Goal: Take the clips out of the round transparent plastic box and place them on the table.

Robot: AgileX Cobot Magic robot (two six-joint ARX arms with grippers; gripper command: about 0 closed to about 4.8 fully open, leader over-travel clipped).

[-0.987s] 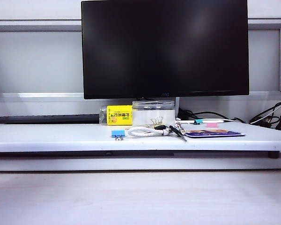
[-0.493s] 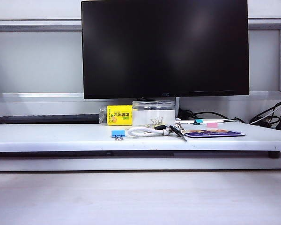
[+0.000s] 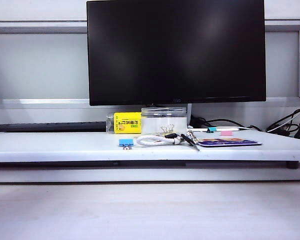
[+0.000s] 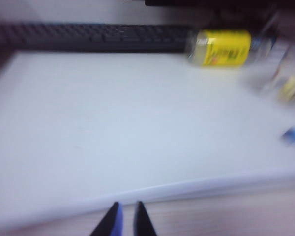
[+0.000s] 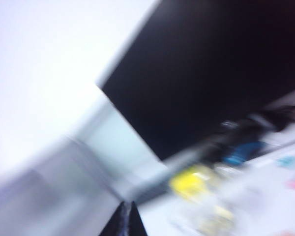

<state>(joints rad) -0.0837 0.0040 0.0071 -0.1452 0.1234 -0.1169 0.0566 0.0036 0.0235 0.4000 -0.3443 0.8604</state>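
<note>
The left claw (image 4: 124, 220) is hanging just off the front edge of the bench (image 4: 88, 137), its two tips standing a little apart with nothing between them, which suits an approach not yet begun. The right claw (image 5: 126, 217) is showing its tips pressed together and empty, tilted so that its blurred view is taking in the monitor (image 5: 211, 64) rather than the work. Neither arm is showing in the exterior view, so both are sitting well back from the things. The round transparent plastic box (image 3: 163, 120) is standing upright near the middle of the bench under the monitor, just beside the yellow packet (image 3: 127, 122), with the clips (image 3: 167, 130) lying inside against its front wall. A blue clip (image 3: 125, 142) and a white cord (image 3: 157, 140) are lying in front, likely crowding any reach.
</note>
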